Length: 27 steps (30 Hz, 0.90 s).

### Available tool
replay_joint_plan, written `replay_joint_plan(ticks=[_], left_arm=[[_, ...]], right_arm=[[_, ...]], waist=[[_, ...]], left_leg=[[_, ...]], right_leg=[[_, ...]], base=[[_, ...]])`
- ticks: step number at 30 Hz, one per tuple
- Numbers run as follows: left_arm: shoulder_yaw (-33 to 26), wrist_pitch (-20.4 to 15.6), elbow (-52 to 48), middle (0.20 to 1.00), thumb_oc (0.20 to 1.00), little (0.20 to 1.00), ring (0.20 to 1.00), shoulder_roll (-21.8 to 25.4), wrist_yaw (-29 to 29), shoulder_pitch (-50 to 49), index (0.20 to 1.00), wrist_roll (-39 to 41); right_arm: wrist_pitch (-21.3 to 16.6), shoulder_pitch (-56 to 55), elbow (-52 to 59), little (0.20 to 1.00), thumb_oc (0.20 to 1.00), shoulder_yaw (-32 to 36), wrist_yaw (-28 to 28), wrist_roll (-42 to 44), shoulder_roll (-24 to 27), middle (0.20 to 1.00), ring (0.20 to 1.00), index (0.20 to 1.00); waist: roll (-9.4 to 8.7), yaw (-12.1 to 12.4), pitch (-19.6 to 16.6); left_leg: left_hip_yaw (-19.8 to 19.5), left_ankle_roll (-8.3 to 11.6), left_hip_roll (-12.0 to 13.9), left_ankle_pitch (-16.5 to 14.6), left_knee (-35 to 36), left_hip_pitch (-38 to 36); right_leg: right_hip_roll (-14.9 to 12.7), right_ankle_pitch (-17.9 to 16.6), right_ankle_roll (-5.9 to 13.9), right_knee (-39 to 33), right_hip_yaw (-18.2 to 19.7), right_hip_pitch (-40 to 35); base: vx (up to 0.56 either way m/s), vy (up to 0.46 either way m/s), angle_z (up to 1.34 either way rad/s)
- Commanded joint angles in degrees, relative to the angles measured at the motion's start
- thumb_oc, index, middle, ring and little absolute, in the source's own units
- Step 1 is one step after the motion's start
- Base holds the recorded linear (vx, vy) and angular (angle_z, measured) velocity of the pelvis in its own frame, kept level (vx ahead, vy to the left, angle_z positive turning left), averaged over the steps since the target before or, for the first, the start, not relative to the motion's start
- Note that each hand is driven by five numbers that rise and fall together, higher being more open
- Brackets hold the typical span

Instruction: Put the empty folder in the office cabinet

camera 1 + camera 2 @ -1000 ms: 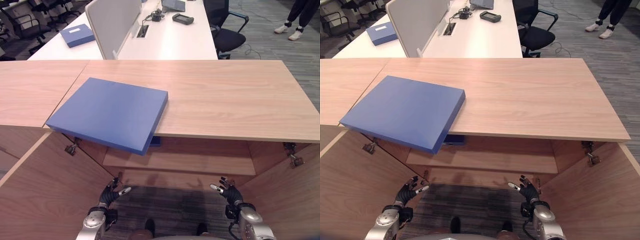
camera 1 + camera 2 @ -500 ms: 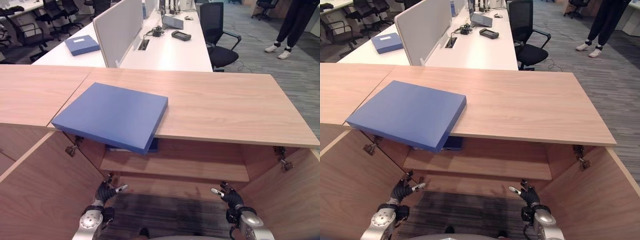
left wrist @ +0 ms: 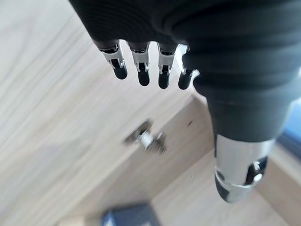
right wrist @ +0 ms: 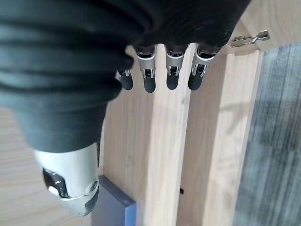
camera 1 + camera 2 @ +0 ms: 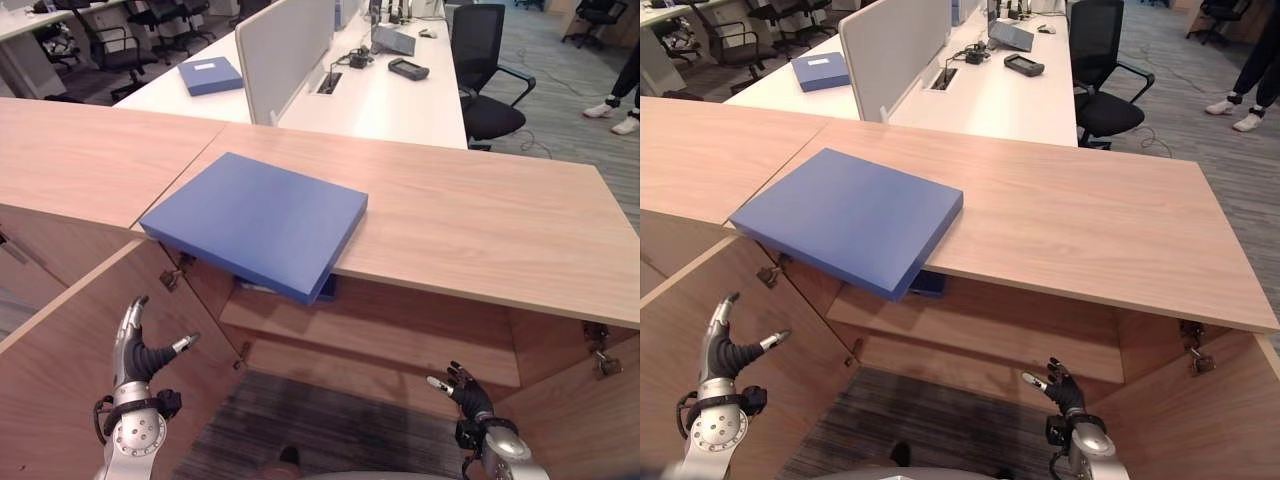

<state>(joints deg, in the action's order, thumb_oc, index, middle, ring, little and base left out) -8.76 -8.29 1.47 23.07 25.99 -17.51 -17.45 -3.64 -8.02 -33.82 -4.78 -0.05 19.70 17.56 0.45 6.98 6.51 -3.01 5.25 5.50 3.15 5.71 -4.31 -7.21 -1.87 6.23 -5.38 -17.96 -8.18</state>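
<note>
A flat blue folder [image 5: 255, 220] lies on the wooden top of the office cabinet [image 5: 480, 220], its near corner sticking out over the front edge. Below it the cabinet stands with both doors swung wide, and a small blue item [image 5: 327, 290] rests on the inner shelf [image 5: 380, 325]. My left hand [image 5: 135, 360] is raised beside the left door, open, fingers straight and holding nothing. My right hand [image 5: 468, 392] hangs low by the right door, open and empty too. Both hands are well below and in front of the folder.
The left door [image 5: 60, 370] and right door [image 5: 600, 430] flank the hands. Behind the cabinet is a white desk [image 5: 400, 100] with a divider panel [image 5: 285, 50], another blue folder [image 5: 210, 75] and devices. A black chair [image 5: 490, 60] and a person's shoes [image 5: 615, 115] are at the far right.
The camera view has shifted. My left hand has risen higher beside the left door, fingers spread. The right hand stays low. The folder has not moved on the top.
</note>
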Motion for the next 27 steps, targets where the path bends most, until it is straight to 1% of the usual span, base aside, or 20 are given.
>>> replay_joint_plan(ticks=[1,4,5,6,7,9,15,20,27], left_arm=[[-2.4,-2.4,-2.2,1.000,1.000,1.000,1.000,3.7,3.4,4.1,1.000,-3.7],[-2.7,-2.4,-5.0,1.000,1.000,1.000,1.000,5.0,4.9,5.2,1.000,-6.6],[-2.6,-2.5,-5.9,1.000,1.000,1.000,1.000,6.0,5.0,5.9,1.000,-7.8],[-2.6,-2.4,-5.9,1.000,1.000,1.000,1.000,6.1,5.0,5.9,1.000,-7.9],[-2.6,-2.4,-7.1,1.000,1.000,1.000,1.000,7.8,4.9,6.8,1.000,-9.7],[-2.5,-2.4,-7.5,1.000,1.000,1.000,1.000,8.4,4.8,7.2,1.000,-10.1],[-1.7,-2.7,-10.3,1.000,1.000,1.000,1.000,17.2,3.4,9.7,1.000,-17.2],[-1.1,-2.9,-11.1,1.000,1.000,1.000,1.000,20.6,2.4,10.9,1.000,-19.3],[-0.4,-2.8,-11.1,1.000,1.000,1.000,1.000,24.1,1.7,12.1,1.000,-22.5]], right_arm=[[-3.3,4.6,1.9,1.000,1.000,-1.0,-0.5,2.5,0.9,1.000,1.000,1.000],[-3.6,5.1,1.7,1.000,1.000,-1.2,-1.0,2.8,0.9,1.000,1.000,1.000],[-3.7,5.2,1.7,1.000,1.000,-1.3,-0.9,2.9,1.0,1.000,1.000,1.000],[-3.7,5.2,1.7,1.000,1.000,-1.3,-0.9,2.9,0.9,1.000,1.000,1.000],[-3.8,5.0,1.6,1.000,1.000,-1.3,-0.7,3.1,1.0,1.000,1.000,1.000],[-3.8,4.9,1.7,1.000,1.000,-1.4,-0.7,3.1,1.0,1.000,1.000,1.000],[-3.8,4.3,2.1,1.000,1.000,-2.0,0.5,3.0,1.9,1.000,1.000,1.000],[-3.9,3.7,2.0,1.000,1.000,-2.4,1.0,2.7,2.3,1.000,1.000,1.000],[-4.2,3.1,1.8,1.000,1.000,-2.2,1.0,2.9,2.2,1.000,1.000,1.000]], waist=[[-1.74,0.6,1.9],[-1.38,0.4,2.0],[-1.24,0.3,2.0],[-1.27,0.3,2.0],[-0.99,0.0,1.9],[-0.93,-0.1,1.9],[0.30,-1.7,1.4],[0.77,-2.5,0.8],[1.09,-3.7,0.0]], left_leg=[[0.1,4.22,4.6,-4.9,-2.7,-1.7],[-0.1,4.50,5.1,-4.9,-3.0,-1.7],[-0.1,4.55,5.1,-4.9,-3.0,-1.8],[-0.2,4.57,5.1,-4.9,-3.0,-1.8],[0.0,4.68,5.3,-4.9,-3.1,-1.9],[0.0,4.72,5.3,-4.9,-3.2,-1.9],[0.5,5.03,5.7,-5.2,-3.6,-2.6],[0.9,5.13,5.9,-5.4,-3.5,-3.3],[1.8,5.21,6.2,-5.7,-3.0,-4.5]], right_leg=[[-1.7,3.8,2.84,1.2,1.1,-1.1],[-1.3,4.1,2.63,1.2,0.8,-1.2],[-1.2,4.2,2.61,1.2,0.8,-1.2],[-1.2,4.2,2.60,1.2,0.8,-1.3],[-1.0,4.4,2.49,1.3,0.8,-1.4],[-0.9,4.5,2.44,1.4,0.8,-1.4],[-0.7,5.2,2.25,2.4,1.0,-1.5],[-0.4,5.5,2.19,2.1,1.5,-2.1],[-0.3,5.4,2.37,1.7,2.3,-2.4]], base=[[0.02,-0.083,0.08],[0.01,-0.063,0.03],[0.00,0.000,0.00],[0.01,-0.033,0.01],[0.00,0.000,0.00],[0.00,0.000,0.00],[0.00,0.000,0.00],[0.00,0.001,-0.01],[0.01,0.015,-0.04]])
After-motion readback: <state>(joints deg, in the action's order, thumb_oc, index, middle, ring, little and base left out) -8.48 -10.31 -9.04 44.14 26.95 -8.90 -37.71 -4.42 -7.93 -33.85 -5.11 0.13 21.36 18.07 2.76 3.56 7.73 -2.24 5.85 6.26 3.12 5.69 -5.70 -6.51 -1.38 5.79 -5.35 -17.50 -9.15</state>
